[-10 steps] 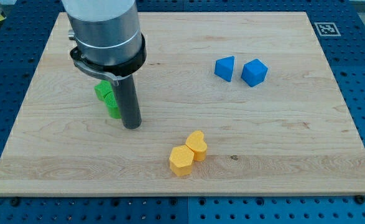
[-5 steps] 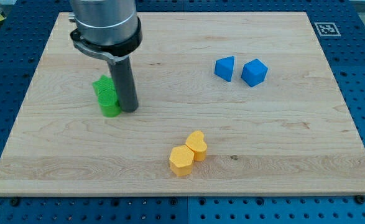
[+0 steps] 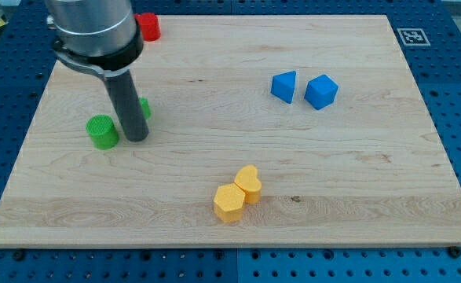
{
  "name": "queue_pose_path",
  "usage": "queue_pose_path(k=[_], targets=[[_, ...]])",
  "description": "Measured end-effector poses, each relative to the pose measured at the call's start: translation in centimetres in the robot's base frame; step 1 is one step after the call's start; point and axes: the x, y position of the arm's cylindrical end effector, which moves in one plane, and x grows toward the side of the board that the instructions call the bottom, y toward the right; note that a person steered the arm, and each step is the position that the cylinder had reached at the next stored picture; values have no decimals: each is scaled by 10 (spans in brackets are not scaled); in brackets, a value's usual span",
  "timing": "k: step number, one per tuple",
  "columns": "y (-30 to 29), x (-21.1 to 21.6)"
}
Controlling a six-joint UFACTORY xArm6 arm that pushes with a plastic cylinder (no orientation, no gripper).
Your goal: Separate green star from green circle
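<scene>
The green circle point(image 3: 102, 131) lies on the wooden board at the view's left. The green star point(image 3: 144, 108) is mostly hidden behind my rod; only a sliver shows at the rod's right edge. My tip point(image 3: 136, 137) rests on the board between the two green blocks, just right of the circle and below the star. A gap separates the circle from the star.
A red block point(image 3: 148, 27) sits near the board's top edge at the left. Two blue blocks point(image 3: 285, 86) point(image 3: 321, 91) lie at the upper right. A yellow heart point(image 3: 249, 183) and a yellow hexagon point(image 3: 229, 203) touch near the bottom centre.
My rod moved left and slightly up. The green circle slid left and away from the green star. The red block came into view.
</scene>
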Motion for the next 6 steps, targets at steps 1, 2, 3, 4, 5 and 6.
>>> queue_pose_path(k=[1, 2, 3, 4, 5, 6], targets=[[10, -8], [6, -25], [-11, -40], [-29, -56], [-34, -65], [-2, -59]])
